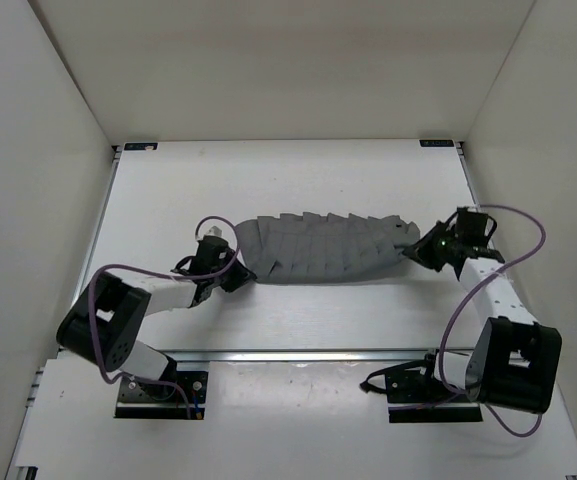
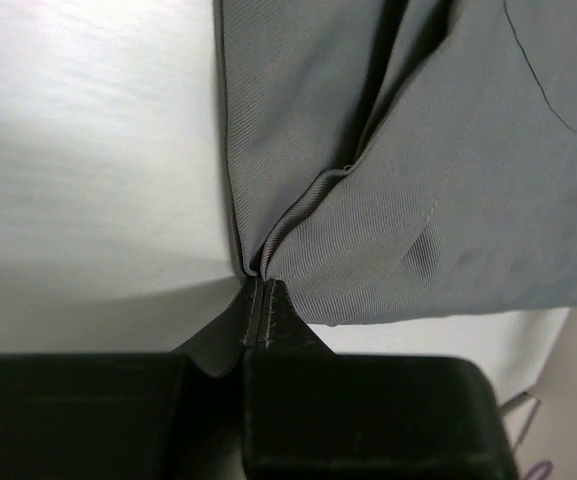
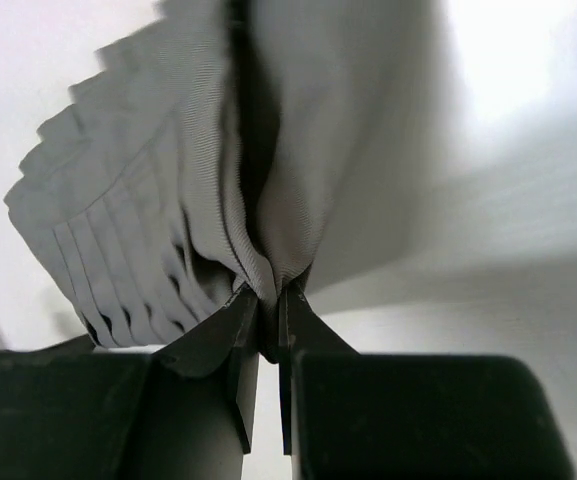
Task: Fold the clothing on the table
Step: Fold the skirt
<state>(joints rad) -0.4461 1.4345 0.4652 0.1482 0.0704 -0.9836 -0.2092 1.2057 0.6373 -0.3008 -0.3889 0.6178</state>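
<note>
**Clothing** [image 1: 323, 250]: one grey pleated garment. It lies as a long band across the middle of the table [image 1: 288, 180], running left to right. A stepped pleat edge shows along its far side. The right end tapers to a narrow gather and the left end is mostly flat.

**Left gripper** [image 1: 233, 277]: set at the garment's left end. The left wrist view shows the jaws fully together, nipping a stitched edge of the cloth where a fold meets the fingertips. The fabric spreads away from the pinch over the white surface.

**Right gripper** [image 1: 420, 250]: set at the garment's right end. The right wrist view shows the jaws drawn nearly together with only a sliver between them, clamping a gathered bunch of pleats. The pleats fan outward from the tips.

**Left arm** [image 1: 158, 292] and **right arm** [image 1: 493, 285]: black and white, each reaching inward from the near corners toward its end of the garment. Purple cables [image 1: 128, 266] loop beside them.

**Rail** [image 1: 298, 353]: metal, along the near side of the table.

**Walls** [image 1: 28, 120]: white, on the left, far and right sides.
</note>
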